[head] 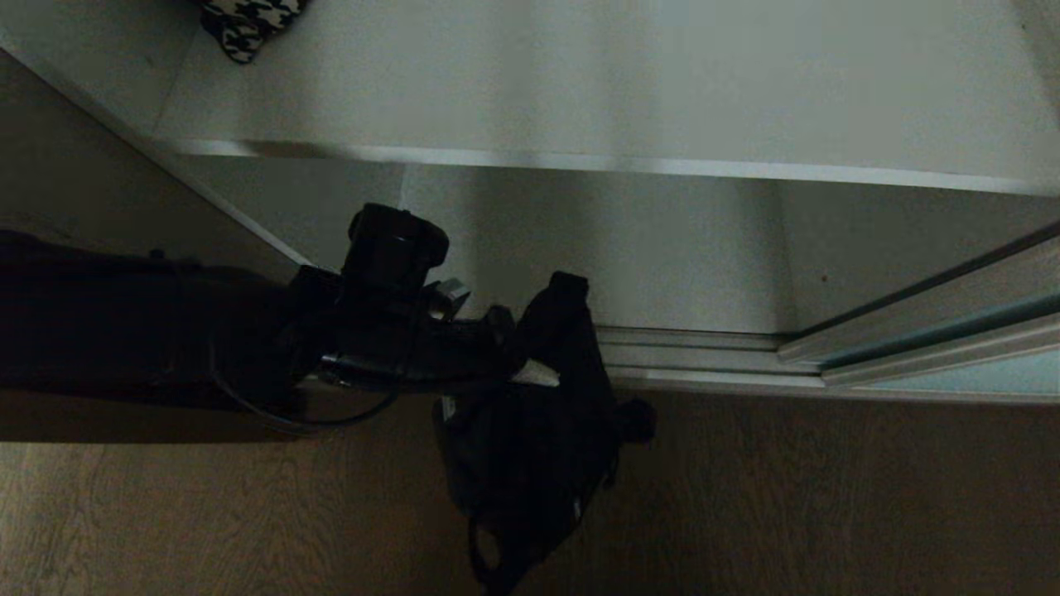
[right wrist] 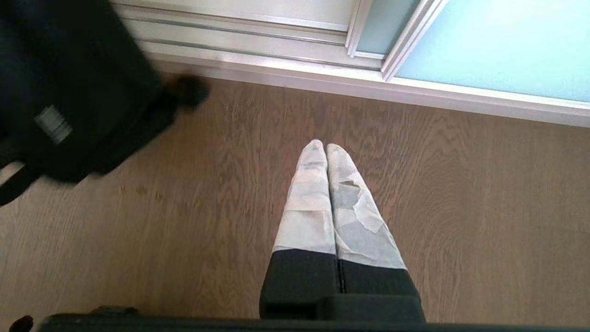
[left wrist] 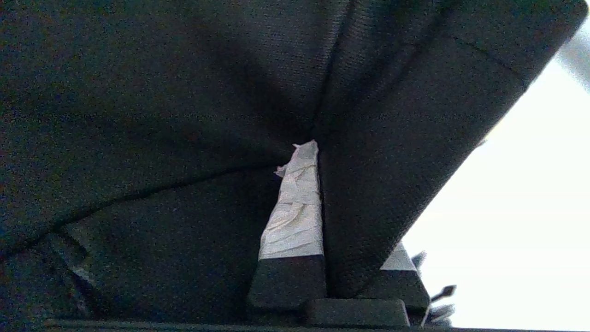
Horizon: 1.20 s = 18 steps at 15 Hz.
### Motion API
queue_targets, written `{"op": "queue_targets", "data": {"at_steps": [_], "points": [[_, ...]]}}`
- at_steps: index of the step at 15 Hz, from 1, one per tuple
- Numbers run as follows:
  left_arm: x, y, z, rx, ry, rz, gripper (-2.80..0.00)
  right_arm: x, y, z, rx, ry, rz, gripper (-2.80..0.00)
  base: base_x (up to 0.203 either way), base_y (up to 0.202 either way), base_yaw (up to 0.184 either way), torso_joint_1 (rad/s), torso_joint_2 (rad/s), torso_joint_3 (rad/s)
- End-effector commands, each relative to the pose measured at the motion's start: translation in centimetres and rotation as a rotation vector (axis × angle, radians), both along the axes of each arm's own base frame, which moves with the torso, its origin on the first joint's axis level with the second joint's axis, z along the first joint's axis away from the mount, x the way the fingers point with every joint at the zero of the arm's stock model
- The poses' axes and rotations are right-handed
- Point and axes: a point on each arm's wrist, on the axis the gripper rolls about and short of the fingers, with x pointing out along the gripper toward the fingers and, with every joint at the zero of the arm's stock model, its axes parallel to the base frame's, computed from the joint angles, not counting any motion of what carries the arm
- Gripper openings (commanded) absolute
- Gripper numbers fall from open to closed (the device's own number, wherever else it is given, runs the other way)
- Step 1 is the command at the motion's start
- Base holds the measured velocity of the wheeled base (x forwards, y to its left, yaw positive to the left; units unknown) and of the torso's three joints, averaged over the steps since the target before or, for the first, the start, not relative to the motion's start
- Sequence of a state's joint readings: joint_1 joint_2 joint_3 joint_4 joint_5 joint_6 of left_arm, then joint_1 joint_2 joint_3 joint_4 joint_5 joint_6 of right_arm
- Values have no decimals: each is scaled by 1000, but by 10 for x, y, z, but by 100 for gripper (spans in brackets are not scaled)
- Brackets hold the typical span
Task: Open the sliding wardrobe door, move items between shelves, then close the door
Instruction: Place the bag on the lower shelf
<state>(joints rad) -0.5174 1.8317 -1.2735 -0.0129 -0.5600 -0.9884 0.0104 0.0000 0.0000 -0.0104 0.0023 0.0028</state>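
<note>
Clamped on a black fabric bag (head: pixel 530 447), the left gripper (head: pixel 517 364) sits at the centre-left of the head view, its arm reaching in from the left edge. In the left wrist view the taped fingers (left wrist: pixel 295 207) are pinched narrow on a fold of that dark cloth (left wrist: pixel 184 115), which fills nearly the whole frame; only one finger shows in full, the other peeks out behind the fabric at lower right. The bag hangs below the gripper, down through the lower centre of the head view, over the brown wooden floor (head: pixel 828 497), with a loop of strap at its bottom end.

Behind it, across the upper half of the head view, a white-grey shelf (head: pixel 580 83) spans the wardrobe, its paler front edge running left to right. A black-and-white houndstooth item (head: pixel 248 21) lies on that shelf in the top left corner. Below the shelf edge lies a lower shelf (head: pixel 662 248), ending at the ridged silver floor track (head: pixel 696 356). The sliding wardrobe door (head: pixel 977 372), pale blue-green glass in a silver frame, stands at the right edge, leaving the opening in the middle uncovered.

The right gripper (right wrist: pixel 327 147) hangs above the wooden floor in the right wrist view, its taped fingers pressed together with nothing between them; the door (right wrist: pixel 498 46) shows at that frame's upper right.
</note>
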Motion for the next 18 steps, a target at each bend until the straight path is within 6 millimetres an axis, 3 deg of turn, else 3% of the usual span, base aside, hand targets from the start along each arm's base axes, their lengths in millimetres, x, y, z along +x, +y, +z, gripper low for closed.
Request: {"op": "queue_targets", "data": {"at_steps": [1,4,9,13,15,18], "points": [[14,2,11,-58,-33,41,-280,0,0,0,0,-2,1,-280,0,0,0,0,0,0],[34,18,27,-125,-42,132,-280,0,0,0,0,-3,1,-280,0,0,0,0,0,0],[82,24,12,-144,-9,211,-280,0,0,0,0,-3,1,-280,0,0,0,0,0,0],[114,23,23,-228,-17,250,-280,0,0,0,-1,-3,1,-280,-26,0,1,0,-2,4],[117,26,31,-270,5,254,-280,0,0,0,0,-3,1,-280,-63,0,2,-2,1,4],[108,28,21,-240,62,256,-280,0,0,0,0,-3,1,-280,-40,0,0,2,0,0]]}}
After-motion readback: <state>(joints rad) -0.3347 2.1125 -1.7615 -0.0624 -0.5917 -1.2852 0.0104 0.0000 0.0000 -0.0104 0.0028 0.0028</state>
